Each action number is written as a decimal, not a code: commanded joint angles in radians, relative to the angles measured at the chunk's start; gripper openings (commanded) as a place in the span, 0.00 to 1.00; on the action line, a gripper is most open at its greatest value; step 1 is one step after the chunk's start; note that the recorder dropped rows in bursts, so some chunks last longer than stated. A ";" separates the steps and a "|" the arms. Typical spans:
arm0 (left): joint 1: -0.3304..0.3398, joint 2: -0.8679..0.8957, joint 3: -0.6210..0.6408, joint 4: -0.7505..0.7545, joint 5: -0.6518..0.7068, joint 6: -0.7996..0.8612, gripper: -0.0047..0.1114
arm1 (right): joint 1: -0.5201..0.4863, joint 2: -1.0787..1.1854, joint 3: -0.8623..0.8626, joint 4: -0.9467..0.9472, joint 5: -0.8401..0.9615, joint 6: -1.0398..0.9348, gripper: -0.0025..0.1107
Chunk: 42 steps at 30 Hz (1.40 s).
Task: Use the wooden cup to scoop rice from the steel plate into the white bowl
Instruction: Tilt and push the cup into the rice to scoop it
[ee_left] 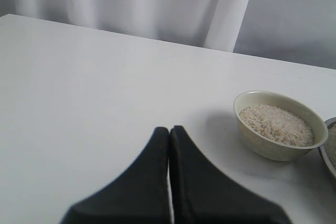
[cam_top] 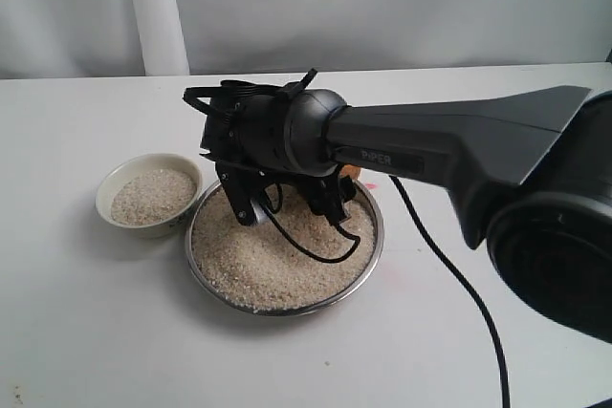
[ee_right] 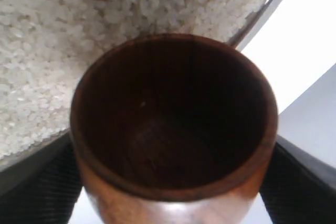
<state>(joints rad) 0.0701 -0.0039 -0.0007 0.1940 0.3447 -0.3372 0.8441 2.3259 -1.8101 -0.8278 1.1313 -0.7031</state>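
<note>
The steel plate [cam_top: 287, 310] holds a broad bed of rice [cam_top: 277, 260]. My right gripper [cam_top: 290, 203] reaches across from the right and hangs low over the plate. In the right wrist view this gripper [ee_right: 170, 182] is shut on the wooden cup [ee_right: 173, 114]. The cup's dark inside is empty, and its mouth faces back toward the wrist camera. In the exterior view only a brown sliver of the wooden cup [cam_top: 352, 171] shows behind the gripper. The white bowl [cam_top: 143, 226] stands left of the plate, partly filled with rice. My left gripper [ee_left: 169, 129] is shut and empty above bare table, apart from the white bowl [ee_left: 268, 148].
A black cable [cam_top: 449, 265] trails from the right arm across the plate's rice and down the table. A white curtain and a white post [cam_top: 158, 11] stand behind the table. The plate's edge [ee_left: 331, 145] shows beside the bowl in the left wrist view.
</note>
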 commanded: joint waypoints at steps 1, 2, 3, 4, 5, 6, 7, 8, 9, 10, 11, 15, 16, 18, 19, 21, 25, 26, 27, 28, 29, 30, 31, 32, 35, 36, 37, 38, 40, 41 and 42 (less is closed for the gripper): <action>-0.005 0.004 0.001 0.003 -0.007 -0.002 0.04 | -0.006 -0.004 -0.007 -0.034 -0.011 0.004 0.02; -0.005 0.004 0.001 0.003 -0.007 -0.002 0.04 | -0.006 -0.004 -0.007 -0.034 -0.015 0.004 0.02; -0.005 0.004 0.001 0.003 -0.007 -0.002 0.04 | -0.006 0.001 -0.007 -0.034 -0.016 0.004 0.02; -0.005 0.004 0.001 0.003 -0.007 -0.002 0.04 | -0.006 0.003 -0.007 -0.034 -0.016 0.004 0.02; -0.005 0.004 0.001 0.003 -0.007 -0.002 0.04 | -0.006 0.005 -0.007 -0.034 -0.016 0.004 0.02; -0.005 0.004 0.001 0.003 -0.007 -0.002 0.04 | -0.006 0.009 -0.007 -0.034 -0.017 0.000 0.02; -0.005 0.004 0.001 0.003 -0.007 -0.002 0.04 | -0.006 0.012 -0.007 -0.034 -0.017 0.001 0.02; -0.005 0.004 0.001 0.003 -0.007 -0.002 0.04 | -0.006 0.014 -0.007 -0.034 -0.017 0.001 0.02; -0.005 0.004 0.001 0.003 -0.007 -0.002 0.04 | -0.006 0.017 -0.007 -0.034 -0.018 -0.003 0.02; -0.005 0.004 0.001 0.003 -0.007 -0.002 0.04 | -0.006 0.020 -0.007 -0.032 -0.018 -0.003 0.02; -0.005 0.004 0.001 0.003 -0.007 -0.002 0.04 | -0.004 0.024 -0.007 -0.030 -0.018 -0.006 0.02; -0.005 0.004 0.001 0.003 -0.007 -0.002 0.04 | 0.010 0.029 -0.007 -0.018 -0.028 -0.007 0.02; -0.005 0.004 0.001 0.003 -0.007 -0.002 0.04 | 0.016 0.029 -0.007 -0.018 -0.030 -0.007 0.02; -0.005 0.004 0.001 0.003 -0.007 -0.002 0.04 | 0.026 0.031 -0.007 -0.018 -0.030 -0.007 0.02; -0.005 0.004 0.001 0.003 -0.007 -0.002 0.04 | 0.031 0.031 -0.007 -0.012 -0.030 -0.007 0.02; -0.005 0.004 0.001 0.003 -0.007 -0.002 0.04 | 0.043 0.031 -0.007 0.005 -0.030 -0.007 0.02; -0.005 0.004 0.001 0.003 -0.007 -0.002 0.04 | 0.061 0.031 -0.007 0.014 -0.030 -0.009 0.02; -0.005 0.004 0.001 0.003 -0.007 -0.002 0.04 | 0.063 0.031 -0.007 0.016 -0.030 -0.009 0.02; -0.005 0.004 0.001 0.003 -0.007 -0.002 0.04 | 0.064 0.031 -0.007 0.029 -0.030 -0.009 0.02; -0.005 0.004 0.001 0.003 -0.007 -0.002 0.04 | 0.069 0.031 -0.007 0.035 -0.030 -0.009 0.02; -0.005 0.004 0.001 0.003 -0.007 -0.002 0.04 | 0.073 0.031 -0.007 0.037 -0.030 -0.009 0.02; -0.005 0.004 0.001 0.003 -0.007 -0.002 0.04 | 0.075 0.031 -0.007 0.037 -0.030 -0.011 0.02; -0.005 0.004 0.001 0.003 -0.007 -0.002 0.04 | 0.080 0.031 -0.007 0.045 -0.032 -0.017 0.02; -0.005 0.004 0.001 0.003 -0.007 -0.002 0.04 | 0.085 0.031 -0.007 0.050 -0.032 -0.025 0.02; -0.005 0.004 0.001 0.003 -0.007 -0.002 0.04 | 0.094 0.031 -0.007 0.065 -0.034 -0.025 0.02; -0.005 0.004 0.001 0.003 -0.007 -0.002 0.04 | 0.098 0.031 -0.007 0.068 -0.034 -0.027 0.02; -0.005 0.004 0.001 0.003 -0.007 -0.002 0.04 | 0.101 0.031 -0.007 0.070 -0.036 -0.027 0.02; -0.005 0.004 0.001 0.003 -0.007 -0.002 0.04 | 0.103 0.031 -0.007 0.072 -0.036 -0.027 0.02; -0.005 0.004 0.001 0.003 -0.007 -0.002 0.04 | 0.112 0.031 -0.007 0.075 -0.036 -0.030 0.02; -0.005 0.004 0.001 0.003 -0.007 -0.002 0.04 | 0.114 0.031 -0.007 0.082 -0.036 -0.030 0.02; -0.005 0.004 0.001 0.003 -0.007 -0.002 0.04 | 0.114 0.031 -0.007 0.093 -0.036 -0.030 0.02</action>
<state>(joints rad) 0.0701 -0.0039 -0.0007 0.1940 0.3447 -0.3372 0.9469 2.3578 -1.8160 -0.7927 1.1184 -0.7223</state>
